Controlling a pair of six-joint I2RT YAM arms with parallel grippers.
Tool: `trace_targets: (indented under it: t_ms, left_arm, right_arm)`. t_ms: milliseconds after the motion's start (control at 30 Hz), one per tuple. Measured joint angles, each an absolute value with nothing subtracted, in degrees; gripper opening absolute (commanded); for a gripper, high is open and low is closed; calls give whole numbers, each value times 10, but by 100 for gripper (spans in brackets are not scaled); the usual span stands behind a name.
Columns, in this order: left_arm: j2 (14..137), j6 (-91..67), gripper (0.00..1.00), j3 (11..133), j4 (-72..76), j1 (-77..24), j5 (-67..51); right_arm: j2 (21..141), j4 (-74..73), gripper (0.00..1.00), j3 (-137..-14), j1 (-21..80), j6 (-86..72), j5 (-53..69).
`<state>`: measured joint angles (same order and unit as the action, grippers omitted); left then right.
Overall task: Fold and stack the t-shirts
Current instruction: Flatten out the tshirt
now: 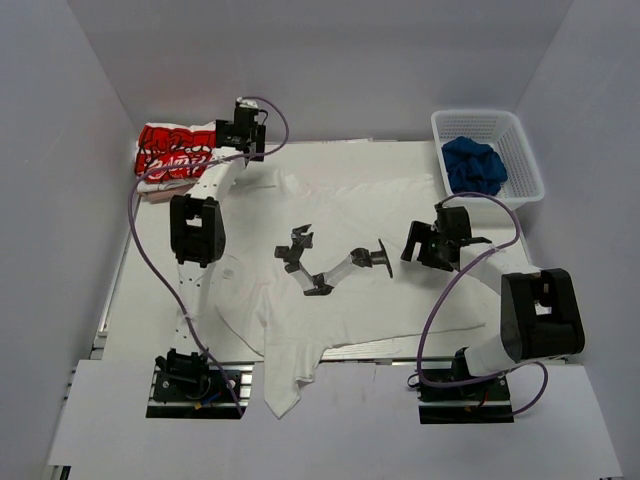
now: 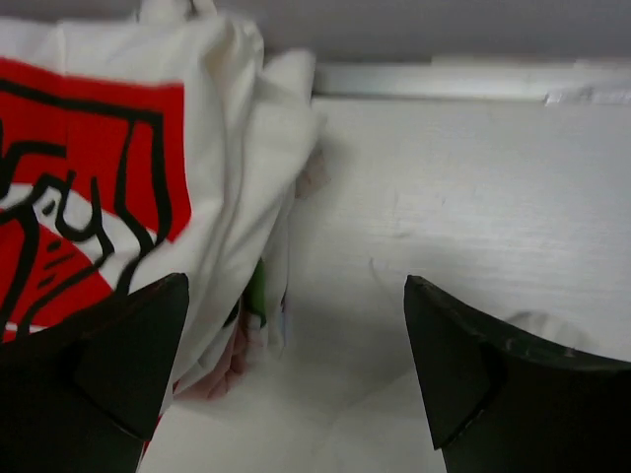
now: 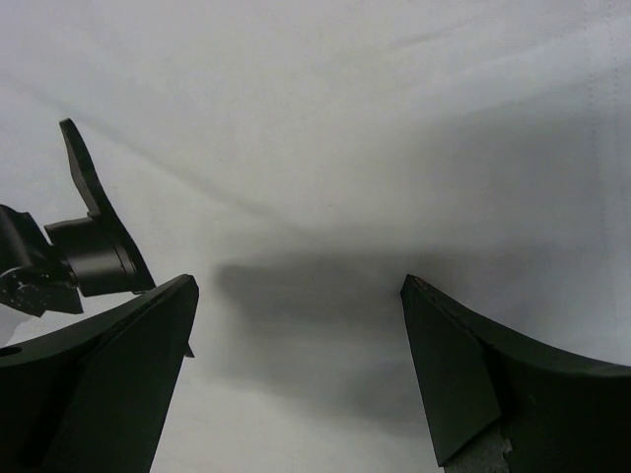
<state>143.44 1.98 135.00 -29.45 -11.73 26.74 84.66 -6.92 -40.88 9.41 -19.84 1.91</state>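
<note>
Plain white tee point(image 1: 350, 205) lay spread on bench point(image 1: 135, 325), black bracket point(image 1: 330, 265) on it. Printed tee point(image 1: 175, 150) sat folded, far-L corner. L fingers point(image 2: 99, 374) apart beside it, R fingers point(image 3: 108, 384) apart over cloth. Best, I judged: pinch hem edges, both sides level.

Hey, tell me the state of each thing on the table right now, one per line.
printed shirt: folded, far left corner
plain white shirt: spread flat, unfolded
blue cloth: bunched in the basket
black jointed gadget: lying on the plain white shirt
left gripper: open, empty
right gripper: open, empty
</note>
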Motion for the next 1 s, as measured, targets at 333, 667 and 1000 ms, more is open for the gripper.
trace_targets:
  t_ms: [333, 667, 1000]
  left_arm:
    - [1186, -55, 100, 1004, -314, -152, 157]
    - [1035, -190, 100, 737, -304, -146, 129]
    - [1117, -211, 100, 751, -310, -139, 106]
  right_arm:
    - [815, -126, 90, -408, 117, -194, -16]
    - [837, -183, 90, -556, 119, -217, -44]
    - [1010, -207, 90, -653, 118, -216, -57]
